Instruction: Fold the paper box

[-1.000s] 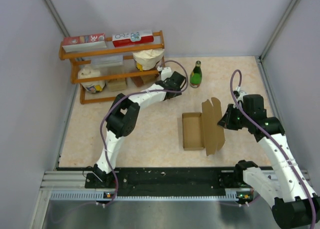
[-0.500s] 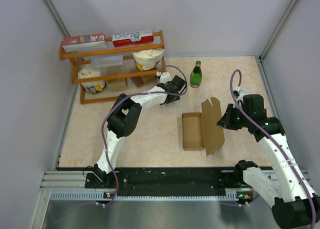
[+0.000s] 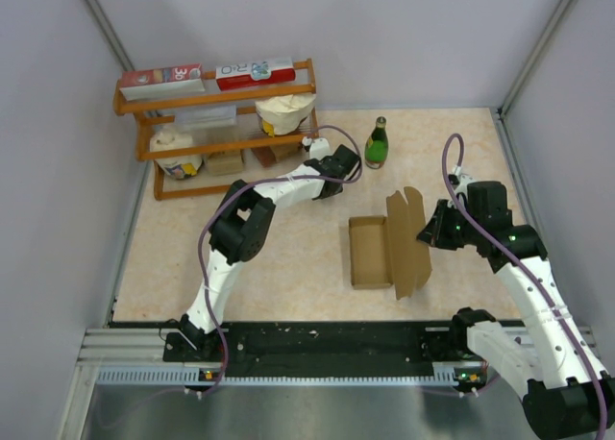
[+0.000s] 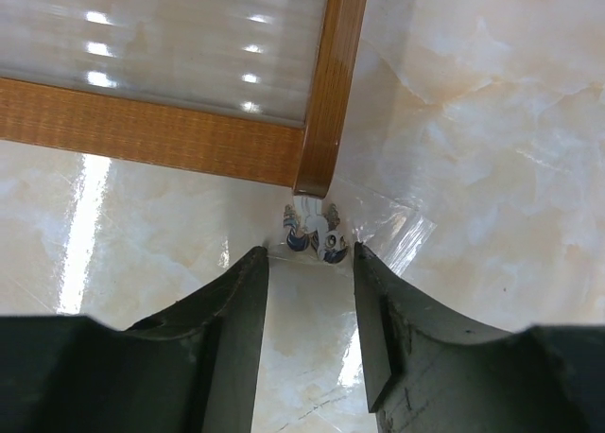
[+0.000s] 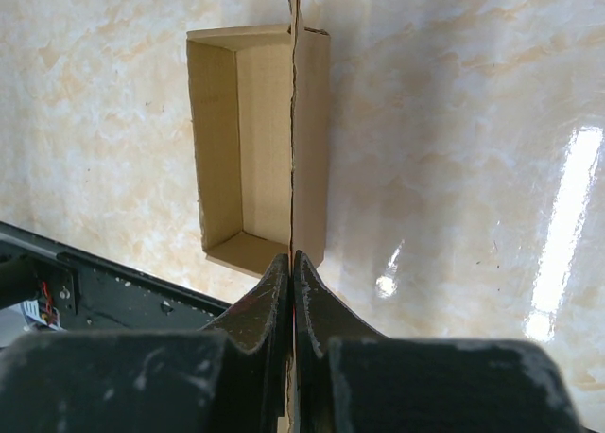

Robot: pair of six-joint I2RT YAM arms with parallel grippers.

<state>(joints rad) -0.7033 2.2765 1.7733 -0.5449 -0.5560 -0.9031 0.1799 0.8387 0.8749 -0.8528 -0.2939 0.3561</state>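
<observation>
The paper box (image 3: 369, 254) is brown cardboard: a shallow open tray lying on the table, with its lid panel (image 3: 408, 240) standing upright along the tray's right side. My right gripper (image 3: 430, 235) is shut on the top edge of that upright panel. The right wrist view looks down on the thin edge between the closed fingers (image 5: 292, 259), with the tray (image 5: 241, 140) below it. My left gripper (image 3: 336, 163) is far from the box, low by the foot of the wooden shelf. It is open (image 4: 310, 253), and a small clear wrapper (image 4: 312, 233) with blue print lies between its fingertips.
A wooden shelf (image 3: 216, 123) with cartons, jars and small boxes stands at the back left; its leg (image 4: 326, 93) is just ahead of the left fingers. A green bottle (image 3: 376, 143) stands behind the box. Grey walls enclose the table on three sides.
The left gripper has shifted slightly down and toward the front and its jaws have narrowed. The right arm and the box have not moved.
</observation>
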